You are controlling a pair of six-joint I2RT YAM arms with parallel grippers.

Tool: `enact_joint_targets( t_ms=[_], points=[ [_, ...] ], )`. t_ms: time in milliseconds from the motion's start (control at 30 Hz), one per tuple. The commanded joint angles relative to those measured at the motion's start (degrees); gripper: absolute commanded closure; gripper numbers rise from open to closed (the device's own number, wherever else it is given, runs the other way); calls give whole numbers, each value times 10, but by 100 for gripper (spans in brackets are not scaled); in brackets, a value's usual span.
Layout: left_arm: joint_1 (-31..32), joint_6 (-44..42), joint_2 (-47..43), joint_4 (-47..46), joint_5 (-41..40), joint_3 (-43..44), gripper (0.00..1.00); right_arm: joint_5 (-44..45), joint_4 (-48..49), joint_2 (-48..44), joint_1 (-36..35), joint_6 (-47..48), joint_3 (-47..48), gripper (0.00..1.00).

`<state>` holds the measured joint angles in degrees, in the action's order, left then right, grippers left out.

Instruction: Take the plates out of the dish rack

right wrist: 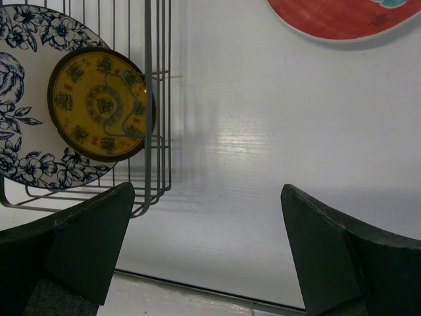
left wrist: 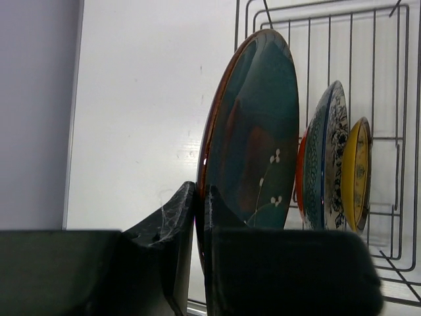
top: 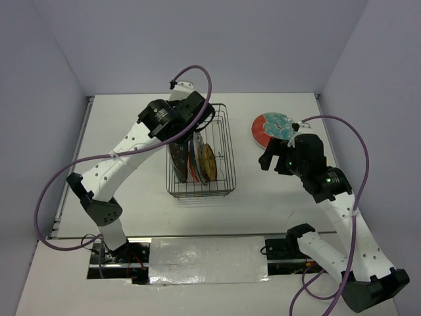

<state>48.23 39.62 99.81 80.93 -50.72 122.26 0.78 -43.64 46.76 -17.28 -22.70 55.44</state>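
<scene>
**Left pincer clenched on teal plate**

We are seeing the left pincer (left wrist: pixel 200 197) gripping the rim of the teal plate (left wrist: pixel 256 131), which is standing upright, leftmost in the dish rack (top: pixel 227 155), with the floral plate (left wrist: pixel 332 151) just beside it. The bench (top: pixel 131 118) is stretching leftward. The right pincer (right wrist: pixel 207 191) is hanging released near the red-rimmed plate (top: pixel 272 127).

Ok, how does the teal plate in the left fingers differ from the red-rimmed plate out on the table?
The teal plate stands on edge in the dish rack; the red-rimmed plate lies flat on the table beside it. The left gripper pinches the teal plate's rim in its fingers; nothing touches the red-rimmed plate, the right gripper open nearby. Both are round, with teal glaze.
</scene>
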Motion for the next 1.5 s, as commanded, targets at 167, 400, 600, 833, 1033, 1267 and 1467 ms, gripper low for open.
enact_joint_targets(
  t_ms=[167, 400, 600, 833, 1033, 1267, 1467],
  points=[
    [-20, -46, -61, -25, -104, 69, 100, -34, 42, 12, -3, 5, 17, 0],
    [-30, -56, -88, -32, -193, 69, 100, -149, 125, 25, -3, -4, 10, 0],
    [-30, -139, -239, -309, -22, -59, 100, -298, 291, 28, -3, -50, -18, 0],
    [-31, -86, -360, -458, 198, -160, 100, -384, 417, 35, -19, -112, -6, 0],
    [-31, -17, -404, -554, 325, -262, 100, -373, 424, 59, -27, -155, 37, 0],
    [-31, 6, -399, -586, 373, -286, 100, -376, 441, 48, -30, -185, 27, 1],
    [-31, 19, -410, -639, 403, -336, 100, -367, 382, 74, -30, -172, 24, 3]
  ],
)
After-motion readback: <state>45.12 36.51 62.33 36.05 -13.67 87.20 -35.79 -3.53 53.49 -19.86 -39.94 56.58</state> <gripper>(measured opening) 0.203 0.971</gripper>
